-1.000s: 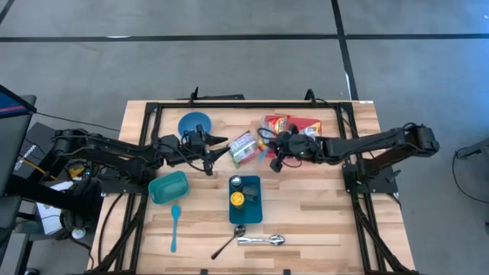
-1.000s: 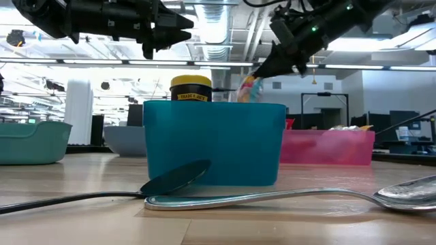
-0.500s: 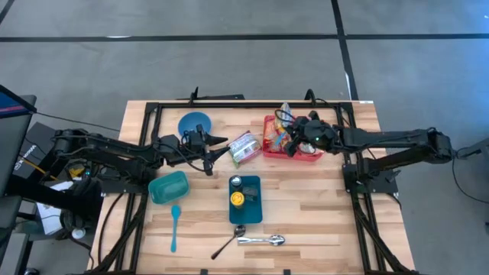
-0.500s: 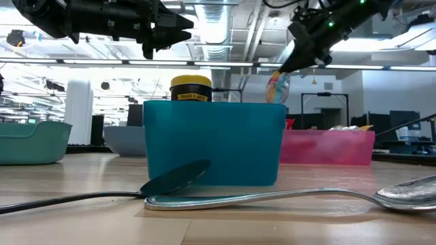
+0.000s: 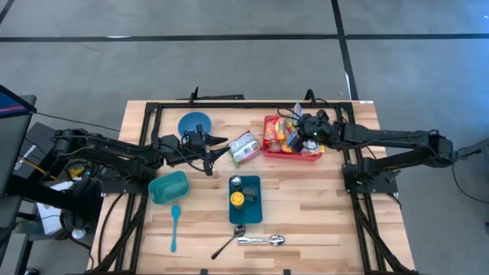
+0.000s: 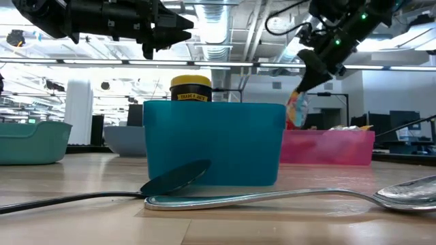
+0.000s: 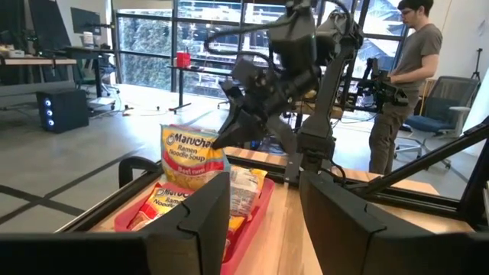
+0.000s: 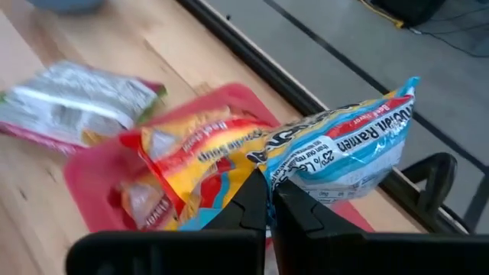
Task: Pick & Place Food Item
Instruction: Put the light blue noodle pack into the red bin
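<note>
Right gripper: pinched tight on a ramen packet, holding it hanging above the red tray.
Ramen packet: dangling over the red tray at the far right of the table; other noodle packets lie in the tray beneath it.
Left gripper: fingers parted with nothing between them, raised over the table, just left of the silver snack bag.
Blue bin: near centre, yellow-lidded jar inside.
Near edge: two metal spoons.

Wooden table with bins, bowl, spoons, packet.
</note>
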Available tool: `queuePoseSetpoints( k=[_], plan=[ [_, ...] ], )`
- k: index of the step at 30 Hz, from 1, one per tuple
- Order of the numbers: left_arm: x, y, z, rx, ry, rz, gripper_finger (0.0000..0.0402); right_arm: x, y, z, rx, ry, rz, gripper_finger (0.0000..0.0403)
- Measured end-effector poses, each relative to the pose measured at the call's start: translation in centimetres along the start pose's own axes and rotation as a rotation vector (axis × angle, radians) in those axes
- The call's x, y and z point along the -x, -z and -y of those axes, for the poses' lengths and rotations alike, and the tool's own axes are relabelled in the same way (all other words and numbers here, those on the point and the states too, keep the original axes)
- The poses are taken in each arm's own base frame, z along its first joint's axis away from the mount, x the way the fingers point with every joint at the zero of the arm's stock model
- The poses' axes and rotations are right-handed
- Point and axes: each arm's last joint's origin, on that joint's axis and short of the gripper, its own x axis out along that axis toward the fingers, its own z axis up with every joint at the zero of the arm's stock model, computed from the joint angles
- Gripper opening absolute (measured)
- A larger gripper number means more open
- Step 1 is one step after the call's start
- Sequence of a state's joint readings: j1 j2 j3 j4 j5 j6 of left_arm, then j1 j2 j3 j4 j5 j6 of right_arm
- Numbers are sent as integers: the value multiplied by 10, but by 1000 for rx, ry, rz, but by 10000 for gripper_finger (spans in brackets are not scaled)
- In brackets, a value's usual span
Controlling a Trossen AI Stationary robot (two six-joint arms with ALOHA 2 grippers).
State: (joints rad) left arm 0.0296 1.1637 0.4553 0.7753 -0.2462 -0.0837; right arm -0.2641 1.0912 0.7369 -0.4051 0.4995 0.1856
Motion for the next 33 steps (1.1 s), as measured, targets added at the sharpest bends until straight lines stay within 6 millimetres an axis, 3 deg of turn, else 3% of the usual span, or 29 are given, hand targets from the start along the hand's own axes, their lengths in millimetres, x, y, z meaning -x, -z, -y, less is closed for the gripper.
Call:
queuePoseSetpoints(
  k=[6, 15, 27, 33],
  plan=[
    [0, 0, 0, 0, 0, -1, 154, -11, 21, 5, 26, 34, -72, 0],
    [0, 0, 0, 0, 0, -1, 155, -16, 33, 4, 29, -34, -123, 0],
    [0, 0, 0, 0, 0, -1, 155, 5, 32, 3, -24, -153, -87, 0],
    [0, 0, 0, 1, 0, -1, 155, 5, 40, 4, -36, -102, -160, 0]
  ],
)
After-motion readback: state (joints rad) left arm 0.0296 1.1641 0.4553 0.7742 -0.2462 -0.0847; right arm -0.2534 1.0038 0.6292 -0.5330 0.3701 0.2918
